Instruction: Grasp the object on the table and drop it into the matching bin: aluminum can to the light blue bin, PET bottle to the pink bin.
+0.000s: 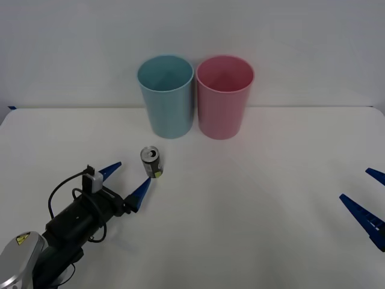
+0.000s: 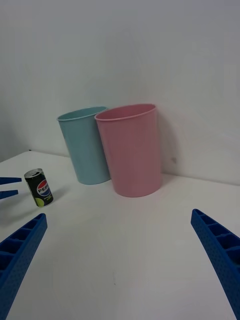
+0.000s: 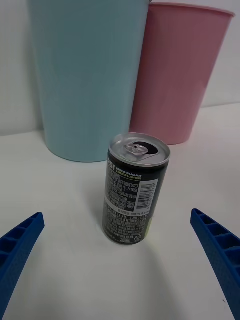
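Note:
A small dark aluminum can (image 1: 151, 161) with a silver top stands upright on the white table (image 1: 240, 205), in front of the light blue bin (image 1: 166, 96). The pink bin (image 1: 224, 96) stands right beside that bin. My left gripper (image 1: 128, 182) is open just short of the can, one fingertip near its base. In the left wrist view the can (image 3: 131, 195) stands centred between and beyond the two blue fingers (image 3: 20, 245), with the light blue bin (image 3: 85, 75) and pink bin (image 3: 182, 70) behind it. My right gripper (image 1: 367, 201) waits open at the table's right edge.
A white wall rises behind the bins. In the right wrist view the can (image 2: 39, 187) stands left of the light blue bin (image 2: 86, 145) and pink bin (image 2: 131, 150), with the left gripper's fingertips (image 2: 9, 187) at the edge.

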{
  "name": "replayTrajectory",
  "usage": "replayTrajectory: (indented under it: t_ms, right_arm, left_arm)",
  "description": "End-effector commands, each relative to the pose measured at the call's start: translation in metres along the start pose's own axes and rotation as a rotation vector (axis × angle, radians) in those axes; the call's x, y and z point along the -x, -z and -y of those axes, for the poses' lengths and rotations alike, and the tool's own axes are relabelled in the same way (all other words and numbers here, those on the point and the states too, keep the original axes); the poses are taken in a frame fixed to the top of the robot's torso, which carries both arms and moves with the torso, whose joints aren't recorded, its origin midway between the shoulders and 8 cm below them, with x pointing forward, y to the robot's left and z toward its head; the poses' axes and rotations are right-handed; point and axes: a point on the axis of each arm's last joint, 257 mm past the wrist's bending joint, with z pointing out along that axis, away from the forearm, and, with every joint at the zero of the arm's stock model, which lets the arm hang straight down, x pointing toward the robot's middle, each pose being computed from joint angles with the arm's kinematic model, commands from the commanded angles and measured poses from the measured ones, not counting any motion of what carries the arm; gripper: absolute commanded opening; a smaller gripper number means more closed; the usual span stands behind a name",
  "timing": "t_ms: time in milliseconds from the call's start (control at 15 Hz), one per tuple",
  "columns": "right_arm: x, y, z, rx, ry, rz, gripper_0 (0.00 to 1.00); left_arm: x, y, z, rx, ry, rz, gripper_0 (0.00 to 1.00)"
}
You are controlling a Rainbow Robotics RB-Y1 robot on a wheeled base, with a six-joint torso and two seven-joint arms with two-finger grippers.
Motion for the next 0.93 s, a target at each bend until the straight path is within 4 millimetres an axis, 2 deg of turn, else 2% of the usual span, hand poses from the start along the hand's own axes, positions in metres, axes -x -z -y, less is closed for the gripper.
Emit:
replayTrajectory:
  t_ms: [67, 933]
  right_arm:
    - [0.0, 0.0, 0.0, 0.0, 0.0, 0.0, 1.0]
    - [0.0, 0.0, 0.0, 0.0, 0.0, 0.0, 1.0]
  left_arm:
    - [0.001, -0.014, 0.004, -0.014, 0.001, 0.002, 1.0]
    - [-0.004, -0.071, 0.009, -0.029, 0.013, -0.024, 1.0]
